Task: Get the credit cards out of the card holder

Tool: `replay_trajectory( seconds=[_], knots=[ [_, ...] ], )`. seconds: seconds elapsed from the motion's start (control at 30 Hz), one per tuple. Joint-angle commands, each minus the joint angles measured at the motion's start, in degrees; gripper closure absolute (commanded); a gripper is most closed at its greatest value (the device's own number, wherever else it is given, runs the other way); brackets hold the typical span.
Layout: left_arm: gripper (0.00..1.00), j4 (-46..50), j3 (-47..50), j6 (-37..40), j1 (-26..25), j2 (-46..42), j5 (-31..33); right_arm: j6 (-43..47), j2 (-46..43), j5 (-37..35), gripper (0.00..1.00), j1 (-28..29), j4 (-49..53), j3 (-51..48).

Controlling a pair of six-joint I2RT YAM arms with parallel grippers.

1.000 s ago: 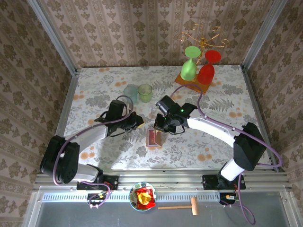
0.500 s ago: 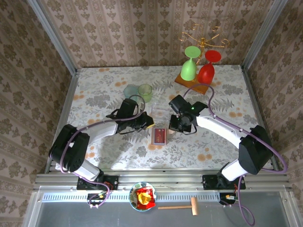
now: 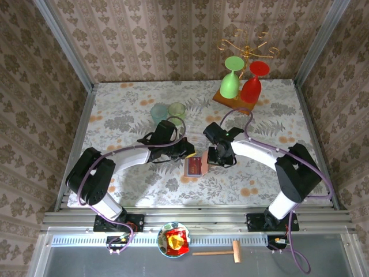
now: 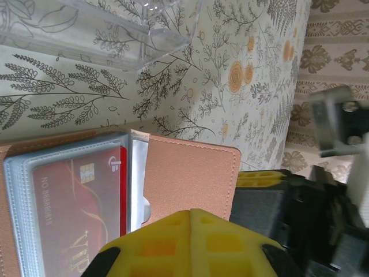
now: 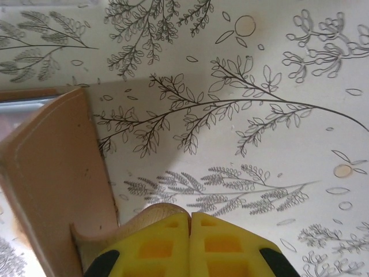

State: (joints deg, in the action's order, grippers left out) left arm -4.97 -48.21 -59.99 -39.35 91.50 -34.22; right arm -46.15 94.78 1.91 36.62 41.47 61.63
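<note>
Though both tight together, right jaws on card holder (image 4: 190, 173) edge, left jaws above.

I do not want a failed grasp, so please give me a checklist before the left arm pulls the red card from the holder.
1. Holder lies open: ok.
2. Red card visible, not yet pulled out: ok.
3. Left gripper open to take the card: not ok, shut above the holder.
4. Right gripper pins the holder: cannot tell; shut, at its edge.
5. More cards behind the red one: cannot tell.
</note>
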Motion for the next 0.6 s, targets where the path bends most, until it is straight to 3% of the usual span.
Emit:
replay_trajectory(
  seconds=[0.0, 0.23, 0.57],
  knots=[
    [0.94, -0.8, -0.9, -0.5, -0.2, -0.4, 0.5, 0.4, 1.9, 1.4, 1.00, 0.1, -3.7, -0.8],
    [0.94, -0.5, -0.6, -0.2, -0.3, -0.6, 0.1, 1.3, 4.0, 4.2, 1.00, 2.4, -5.7, 0.2],
    [0.94, -1.0, -2.2, 0.7, -1.3, 3.6, -1.4, 3.7, 1.4, -5.2, 1.00, -0.2, 1.3, -0.8]
  ],
)
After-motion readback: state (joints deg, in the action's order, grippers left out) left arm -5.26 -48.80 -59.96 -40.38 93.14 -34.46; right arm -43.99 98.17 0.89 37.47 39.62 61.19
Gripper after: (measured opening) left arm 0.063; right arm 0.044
